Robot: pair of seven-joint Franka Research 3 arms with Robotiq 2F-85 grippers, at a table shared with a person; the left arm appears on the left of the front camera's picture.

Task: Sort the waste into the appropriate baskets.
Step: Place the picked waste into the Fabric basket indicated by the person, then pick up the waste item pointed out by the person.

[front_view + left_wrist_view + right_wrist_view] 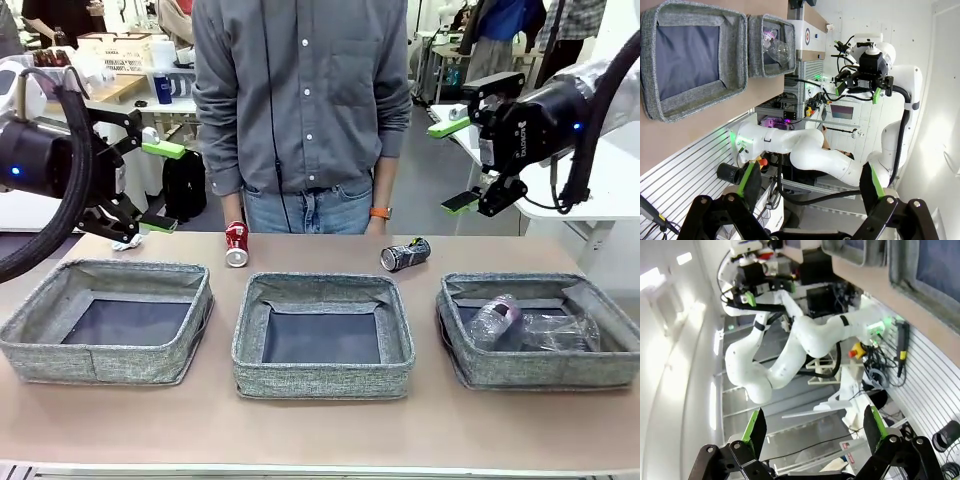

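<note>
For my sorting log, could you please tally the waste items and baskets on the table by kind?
Drink cans: 2 (red can, black-and-silver can)
Clear plastic bottles: 2
Paper wads: 1
Baskets: 3
Total: 8

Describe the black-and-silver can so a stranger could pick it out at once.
On the table, look just behind the gap between the middle basket and the right basket. There the black-and-silver can lies on its side on bare tabletop. The only other can, the red can, sits farther left.
</note>
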